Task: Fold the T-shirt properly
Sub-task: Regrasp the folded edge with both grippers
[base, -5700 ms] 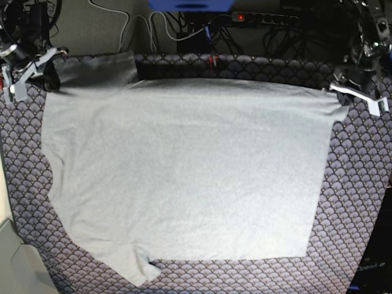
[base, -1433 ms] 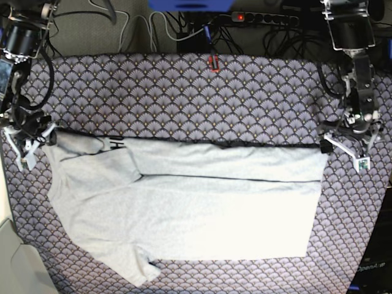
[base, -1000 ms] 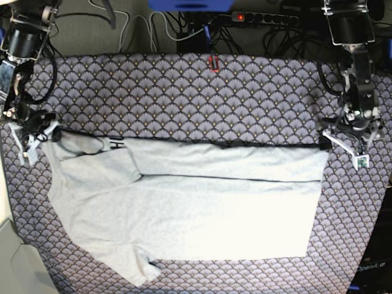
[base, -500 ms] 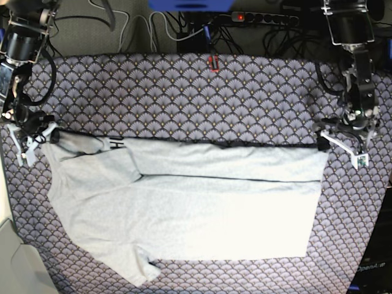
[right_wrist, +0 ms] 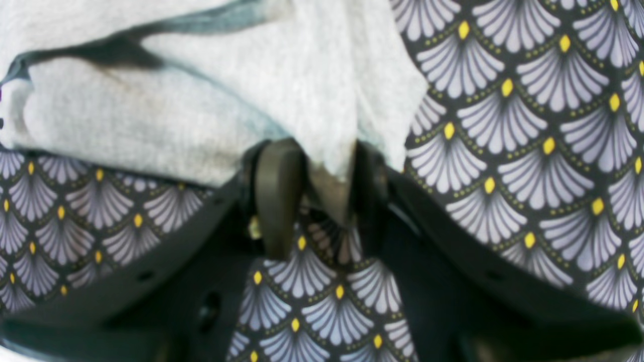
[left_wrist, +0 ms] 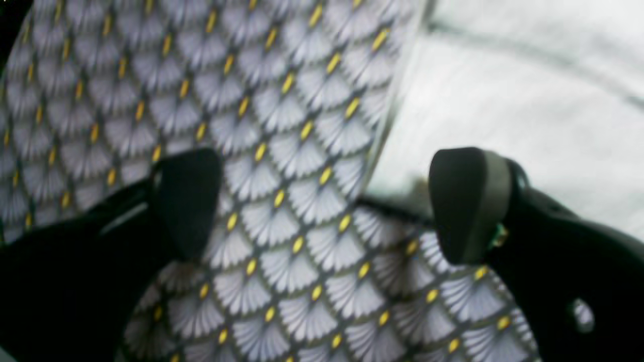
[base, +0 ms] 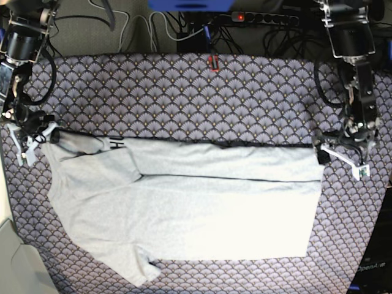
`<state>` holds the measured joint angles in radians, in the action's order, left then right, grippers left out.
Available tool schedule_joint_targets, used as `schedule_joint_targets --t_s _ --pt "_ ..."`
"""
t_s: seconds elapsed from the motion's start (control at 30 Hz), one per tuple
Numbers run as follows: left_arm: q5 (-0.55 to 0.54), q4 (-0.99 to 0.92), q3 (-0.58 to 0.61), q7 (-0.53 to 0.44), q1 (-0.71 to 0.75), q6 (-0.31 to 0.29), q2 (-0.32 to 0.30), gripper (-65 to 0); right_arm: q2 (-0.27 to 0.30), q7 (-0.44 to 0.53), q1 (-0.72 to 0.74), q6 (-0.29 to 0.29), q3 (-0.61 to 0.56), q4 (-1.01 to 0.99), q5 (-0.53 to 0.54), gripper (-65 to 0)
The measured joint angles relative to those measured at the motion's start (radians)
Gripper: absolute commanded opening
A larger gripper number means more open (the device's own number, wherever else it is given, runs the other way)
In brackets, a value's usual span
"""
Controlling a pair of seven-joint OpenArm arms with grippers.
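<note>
The light grey T-shirt (base: 202,208) lies on the tablecloth with its far part folded forward over itself. A bit of black lettering (base: 116,143) shows at the fold on the left. My right gripper (base: 33,138) is at the shirt's left fold corner. In the right wrist view the gripper (right_wrist: 324,196) is part open around a tip of the shirt's cloth (right_wrist: 201,100). My left gripper (base: 340,153) is at the shirt's right fold corner. In the left wrist view it (left_wrist: 322,206) is open and empty over the tablecloth, with the shirt's edge (left_wrist: 528,90) just beyond it.
The purple-grey fan-patterned tablecloth (base: 184,92) covers the table. A small red object (base: 213,62) lies at its far edge. Cables and a power strip (base: 263,17) run behind the table. A pale surface (base: 12,263) shows at the front left corner.
Since the oldest frame the shirt's far edge has been folded forward. In the last second the left gripper shifted slightly toward the shirt's corner; the shirt and the right gripper barely moved.
</note>
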<state>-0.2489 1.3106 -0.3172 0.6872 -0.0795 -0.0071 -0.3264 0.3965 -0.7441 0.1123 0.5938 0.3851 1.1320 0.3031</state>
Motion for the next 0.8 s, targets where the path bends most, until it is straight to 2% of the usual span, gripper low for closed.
schedule_joint_targets --t_s 0.37,0.8 --pt "0.004 -0.126 0.001 -0.019 -0.061 0.003 0.064 0.0 -0.012 0.006 0.000 -0.001 0.001 0.001 -0.001 -43.9" --pt "0.004 -0.154 0.003 -0.074 -0.078 0.003 0.105 0.0 -0.011 0.009 0.006 -0.007 -0.030 0.003 -0.009 -43.9"
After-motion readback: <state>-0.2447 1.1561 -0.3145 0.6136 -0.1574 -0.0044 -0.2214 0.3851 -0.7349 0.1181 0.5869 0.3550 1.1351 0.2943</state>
